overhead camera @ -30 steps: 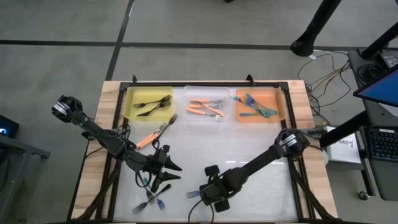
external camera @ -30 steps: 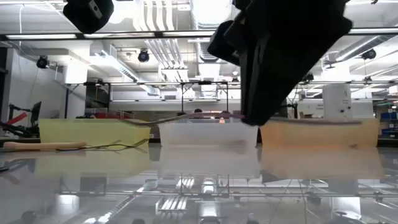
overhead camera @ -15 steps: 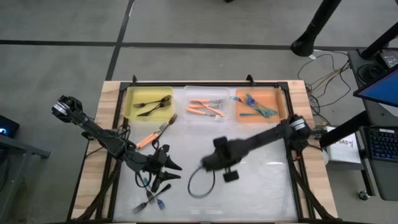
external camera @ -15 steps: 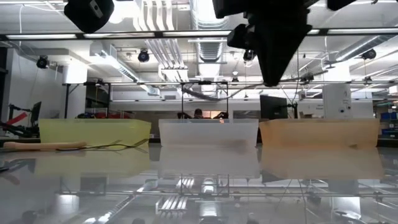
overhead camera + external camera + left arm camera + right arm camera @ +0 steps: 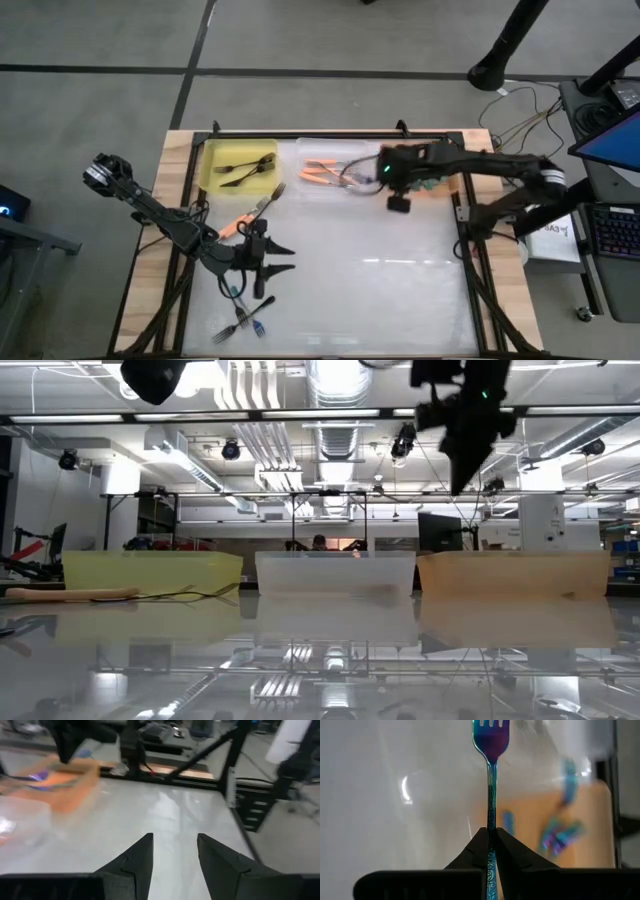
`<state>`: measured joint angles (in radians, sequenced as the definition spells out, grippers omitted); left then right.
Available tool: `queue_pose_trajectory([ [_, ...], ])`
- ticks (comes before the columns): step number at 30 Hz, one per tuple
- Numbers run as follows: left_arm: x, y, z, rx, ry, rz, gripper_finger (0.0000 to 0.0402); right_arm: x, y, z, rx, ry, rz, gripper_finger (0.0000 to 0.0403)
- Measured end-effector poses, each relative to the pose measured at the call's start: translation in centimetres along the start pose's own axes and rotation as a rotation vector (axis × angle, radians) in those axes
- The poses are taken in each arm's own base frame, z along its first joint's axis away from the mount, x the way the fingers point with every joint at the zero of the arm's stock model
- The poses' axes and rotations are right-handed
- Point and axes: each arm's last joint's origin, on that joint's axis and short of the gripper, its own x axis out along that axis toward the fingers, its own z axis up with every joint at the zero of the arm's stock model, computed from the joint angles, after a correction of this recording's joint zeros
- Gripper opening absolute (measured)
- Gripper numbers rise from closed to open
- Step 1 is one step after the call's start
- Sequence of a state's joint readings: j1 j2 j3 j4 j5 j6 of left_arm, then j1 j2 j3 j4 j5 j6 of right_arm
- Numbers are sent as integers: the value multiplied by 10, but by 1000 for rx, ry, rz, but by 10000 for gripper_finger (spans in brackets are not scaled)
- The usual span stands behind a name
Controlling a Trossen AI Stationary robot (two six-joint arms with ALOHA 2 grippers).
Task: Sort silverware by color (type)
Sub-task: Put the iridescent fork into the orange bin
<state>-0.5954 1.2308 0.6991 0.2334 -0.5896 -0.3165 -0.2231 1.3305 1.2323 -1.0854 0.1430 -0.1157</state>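
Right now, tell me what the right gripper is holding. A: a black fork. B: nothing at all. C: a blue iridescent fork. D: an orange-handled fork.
C: in the right wrist view the right gripper is closed on the handle of a blue iridescent fork, tines pointing away from the wrist, and the high view shows that gripper up by the orange bin.

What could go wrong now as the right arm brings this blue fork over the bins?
The right gripper pinches the blue fork only at its thin handle, so it might twist or slip. It hangs near the border of the clear bin and the orange bin, so an early release could drop it among the orange-handled forks.
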Motion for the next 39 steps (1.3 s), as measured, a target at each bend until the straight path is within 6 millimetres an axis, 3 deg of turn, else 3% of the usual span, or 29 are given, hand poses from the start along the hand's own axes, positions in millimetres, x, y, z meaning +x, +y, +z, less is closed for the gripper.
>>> queue_pose_trajectory([
  [7, -1, 3, 7, 89, -56, 146, 134, 28, -52, -62, 166, -2, -96, 9],
  [14, -2, 0, 21, 106, -94, 172, 134, 53, -80, -93, 339, 38, -147, 9],
  [22, -2, 0, 30, 37, -139, 255, 134, 74, -88, -97, 414, 107, -132, 37],
  [30, -3, 3, 26, -30, -135, 320, 134, 86, -89, -95, 422, 145, -117, 86],
  [34, -3, 8, 12, -30, -39, 356, 134, 83, -92, -91, 466, 123, -128, 108],
  [39, -13, 23, -12, -180, 225, 447, 134, 62, -100, -77, 529, 44, -141, 119],
])
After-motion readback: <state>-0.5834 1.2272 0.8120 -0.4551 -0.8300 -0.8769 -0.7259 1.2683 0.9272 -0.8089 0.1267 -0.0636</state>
